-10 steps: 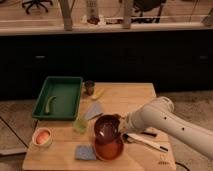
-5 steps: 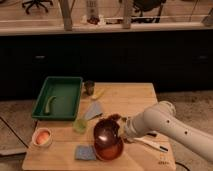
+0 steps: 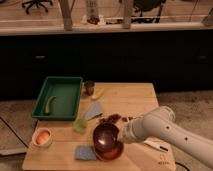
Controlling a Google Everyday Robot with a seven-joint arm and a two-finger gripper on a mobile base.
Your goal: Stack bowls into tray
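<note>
The dark maroon-brown bowl [image 3: 104, 138] is tilted on its edge with its opening towards the camera. It sits over the orange-red bowl [image 3: 114, 153], which rests on the wooden table near the front edge. My gripper [image 3: 120, 134] is at the maroon bowl's right rim and is shut on it, with the white arm [image 3: 160, 129] reaching in from the right. The green tray [image 3: 64, 80] stands at the table's back left, apart from both bowls, with a green object [image 3: 50, 104] lying in it.
A pale peach bowl [image 3: 42, 137] is at the front left and a translucent green cup [image 3: 80, 125] stands beside the bowls. There are also a blue sponge [image 3: 85, 152], a grey-blue cloth [image 3: 94, 111], a dark cup [image 3: 89, 87], a yellow item [image 3: 99, 93] and a white utensil [image 3: 157, 146].
My arm has moved towards the front and down. The maroon bowl has tipped further and sunk lower over the orange-red bowl.
</note>
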